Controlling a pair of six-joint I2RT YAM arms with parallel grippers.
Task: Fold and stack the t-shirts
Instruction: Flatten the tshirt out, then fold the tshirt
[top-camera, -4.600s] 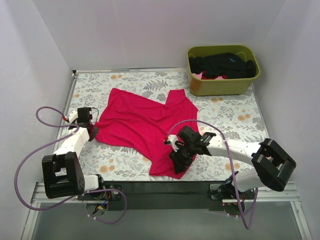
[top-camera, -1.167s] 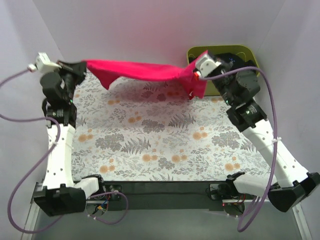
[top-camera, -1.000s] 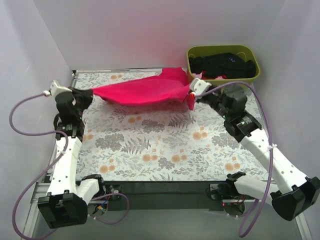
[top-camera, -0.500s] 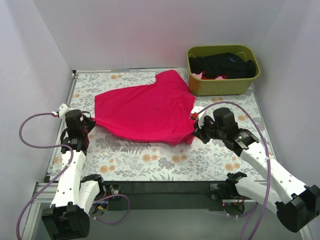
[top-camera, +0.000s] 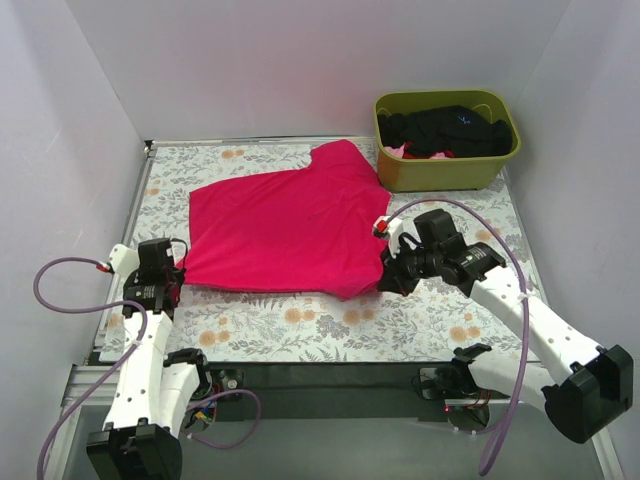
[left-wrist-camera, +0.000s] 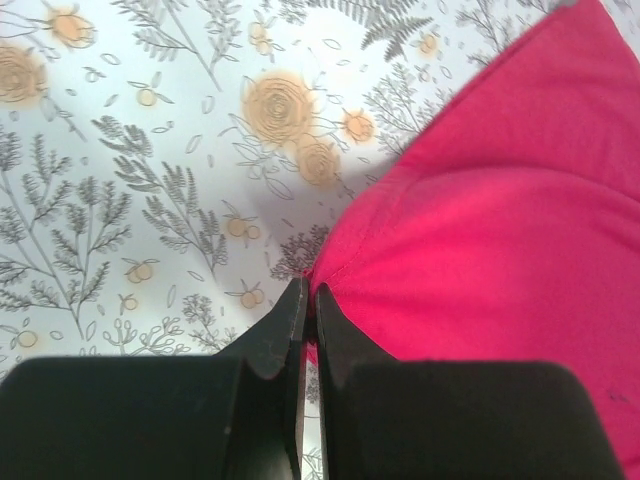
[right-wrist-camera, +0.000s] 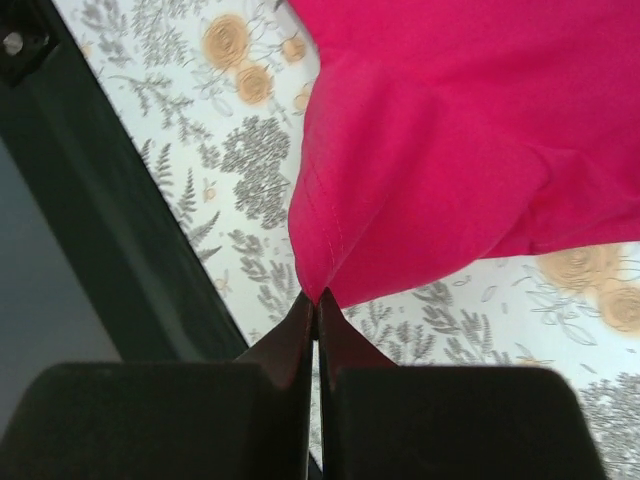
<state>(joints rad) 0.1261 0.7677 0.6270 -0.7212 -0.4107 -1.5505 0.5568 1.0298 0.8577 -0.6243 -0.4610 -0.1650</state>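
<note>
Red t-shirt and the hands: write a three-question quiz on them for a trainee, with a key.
1. True or false: the red t-shirt lies spread out on the table.
2. The left hand is: A) wide open; B) shut on the shirt's edge; C) out of sight in every view.
3. Fill in: the black garments lie in the green ____.
Key: 1 true; 2 B; 3 bin.
</note>
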